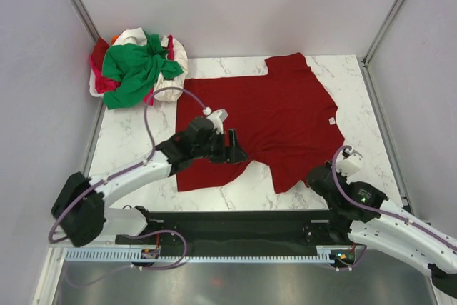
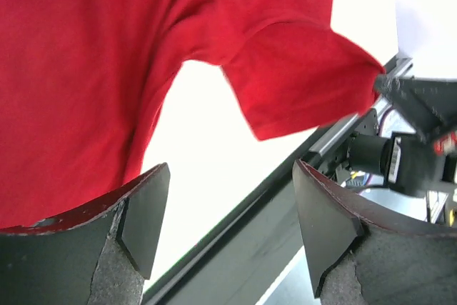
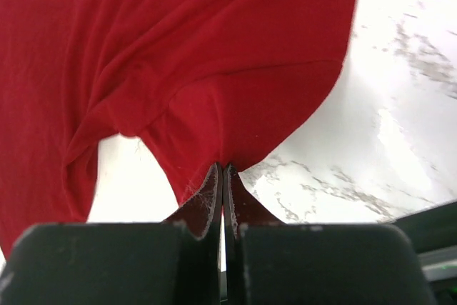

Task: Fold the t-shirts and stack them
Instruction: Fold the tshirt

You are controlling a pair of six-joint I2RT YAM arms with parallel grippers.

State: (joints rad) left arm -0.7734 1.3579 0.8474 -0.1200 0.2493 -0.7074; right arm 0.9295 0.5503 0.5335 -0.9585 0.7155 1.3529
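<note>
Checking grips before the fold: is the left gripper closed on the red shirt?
No, the left gripper stands wide open in its wrist view, with none of the red shirt in the gap.

Dark red t-shirt beyond wide-apart jaws, sleeve rightward

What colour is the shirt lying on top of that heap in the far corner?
The top shirt is bright green, seen best from the overhead camera.

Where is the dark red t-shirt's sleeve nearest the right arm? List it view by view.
Top external: dark red t-shirt's sleeve lower centre-right, by the right gripper.
Left wrist: upper right.
Right wrist: centre, pinched by the fingers.
Shared landmark: the right gripper, shut on that sleeve.
</note>
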